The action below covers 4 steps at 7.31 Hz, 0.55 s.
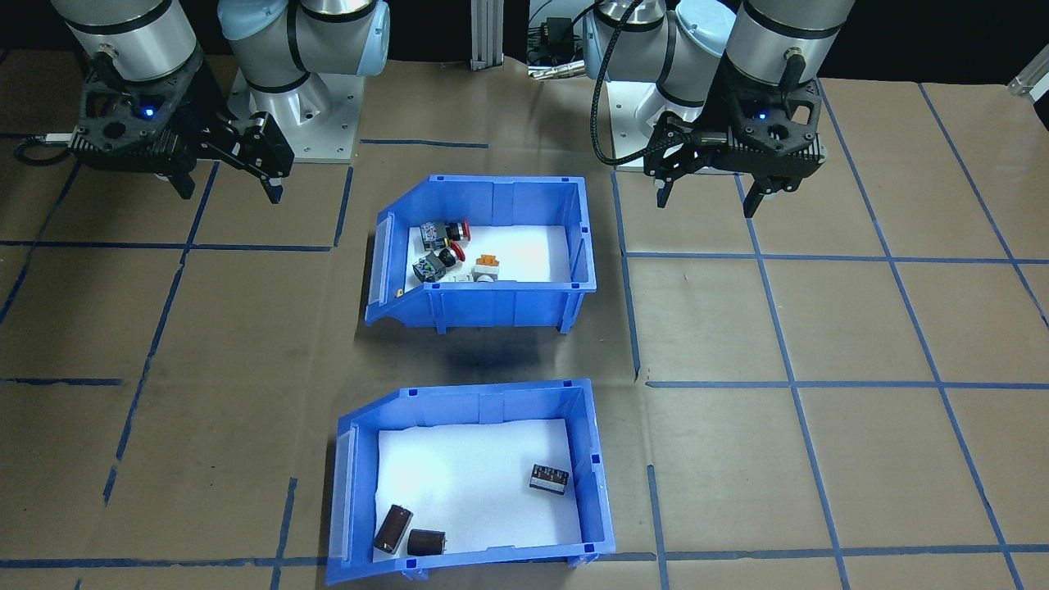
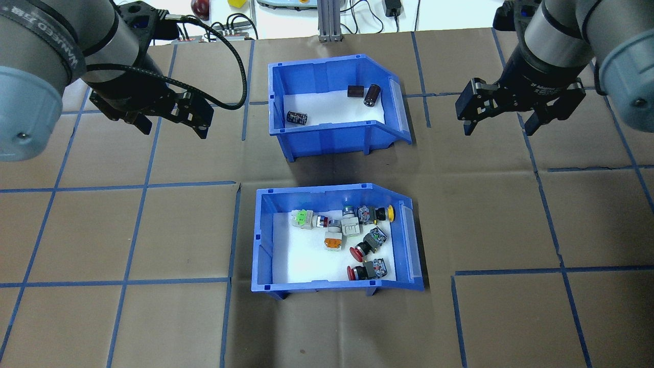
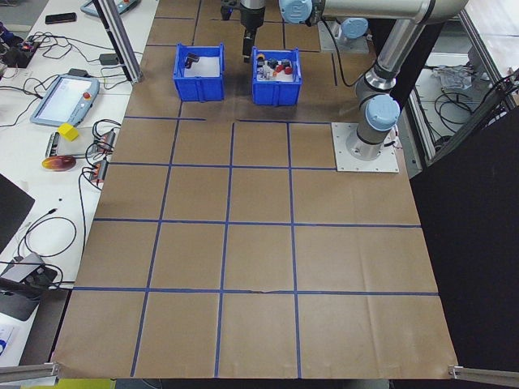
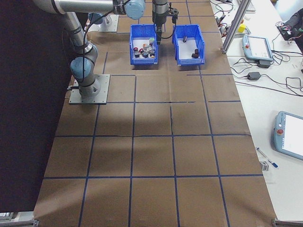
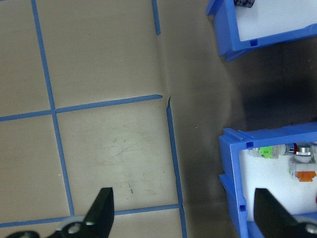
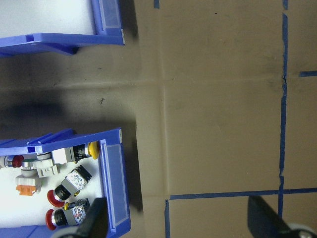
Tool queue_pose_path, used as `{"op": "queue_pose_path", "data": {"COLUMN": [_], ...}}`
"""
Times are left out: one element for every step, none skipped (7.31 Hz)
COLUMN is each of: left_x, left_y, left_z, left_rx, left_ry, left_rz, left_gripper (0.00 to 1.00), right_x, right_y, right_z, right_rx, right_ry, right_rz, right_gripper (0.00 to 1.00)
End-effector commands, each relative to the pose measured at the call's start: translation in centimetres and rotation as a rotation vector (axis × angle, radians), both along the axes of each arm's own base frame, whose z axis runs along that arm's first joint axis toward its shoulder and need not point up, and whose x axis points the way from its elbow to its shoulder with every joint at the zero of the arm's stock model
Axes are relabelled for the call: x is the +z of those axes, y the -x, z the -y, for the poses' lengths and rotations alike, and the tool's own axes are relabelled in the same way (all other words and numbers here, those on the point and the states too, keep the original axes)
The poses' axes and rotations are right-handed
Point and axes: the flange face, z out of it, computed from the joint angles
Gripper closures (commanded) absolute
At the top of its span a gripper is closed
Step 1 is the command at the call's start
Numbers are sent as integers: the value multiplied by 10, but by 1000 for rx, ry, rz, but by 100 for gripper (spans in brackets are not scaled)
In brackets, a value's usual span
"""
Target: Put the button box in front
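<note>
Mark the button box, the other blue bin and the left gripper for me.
button box [image 2: 261,240]: overhead exterior view, on its left wall.
other blue bin [image 2: 327,140]: overhead exterior view, on its near outer wall.
left gripper [image 2: 173,119]: overhead exterior view, midway between the fingertips, empty above the table.

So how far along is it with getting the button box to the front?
Nothing looks done. The button box sits on the table in the row nearer the robot, with the other blue bin of dark cylinders beyond it. Nothing is in hand: the left gripper and right gripper hang open and empty, out to either side of the bins. Grasping, moving and setting down the box all remain.
</note>
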Motion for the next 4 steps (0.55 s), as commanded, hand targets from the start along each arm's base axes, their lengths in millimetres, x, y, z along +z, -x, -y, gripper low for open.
{"op": "queue_pose_path", "data": {"left_x": [0,1,4,2], "left_y": [-1,-1,0,-1], "left_z": [0,0,-1,-2], "left_rx": [1,1,1,3], "left_ry": [1,2,9,4], "left_rz": [1,-1,-3,0], "left_gripper": [1,1,1,1], "right_x": [1,0,1,2], "right_y": [0,0,1,1], "right_z": [0,0,0,0], "right_rx": [0,0,2,2], "right_ry": [3,2,3,5], "right_rz": [1,1,-7,-9], "right_gripper": [0,0,0,0]}}
